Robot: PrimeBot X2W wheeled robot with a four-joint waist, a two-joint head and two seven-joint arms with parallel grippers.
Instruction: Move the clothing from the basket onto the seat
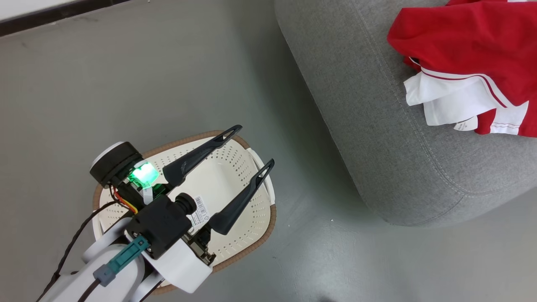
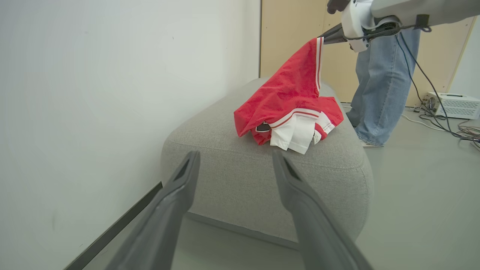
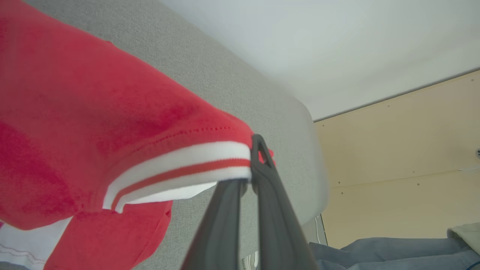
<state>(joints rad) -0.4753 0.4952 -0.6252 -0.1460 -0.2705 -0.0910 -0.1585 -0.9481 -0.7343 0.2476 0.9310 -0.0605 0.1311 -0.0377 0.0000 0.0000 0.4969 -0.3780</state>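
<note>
On the head view, my left pincer hangs over the basket at about 7 o'clock in the picture. Its two dark fingers are spread wide with nothing between them, and they point toward 1 o'clock. The basket stands on the grey floor, and I can see its perforated wall and a label sticker on the inside. The seat fills the 2 o'clock side, well apart from the basket. The clothing lies on the seat up in the 2 o'clock corner, red on top, with white panels and a small white tag toward 5 o'clock of the heap.

On the left wrist view, the left pincer stands wide apart and empty, with the seat straight ahead at 12 o'clock. The clothing sits on top of the cushion. One striped edge of it is pulled up toward 1 o'clock, where the right pincer has it by the tip. A white wall runs along 9 o'clock. A person's legs in jeans stand past the seat at 2 o'clock, and a white box with cables sits on the floor at 3 o'clock.

On the right wrist view, the right pincer is clamped tight on the clothing, pinching the red-and-white striped trim. The fabric drapes away toward 9 o'clock. The seat is behind it, from 11 o'clock down through the middle to 6 o'clock.
</note>
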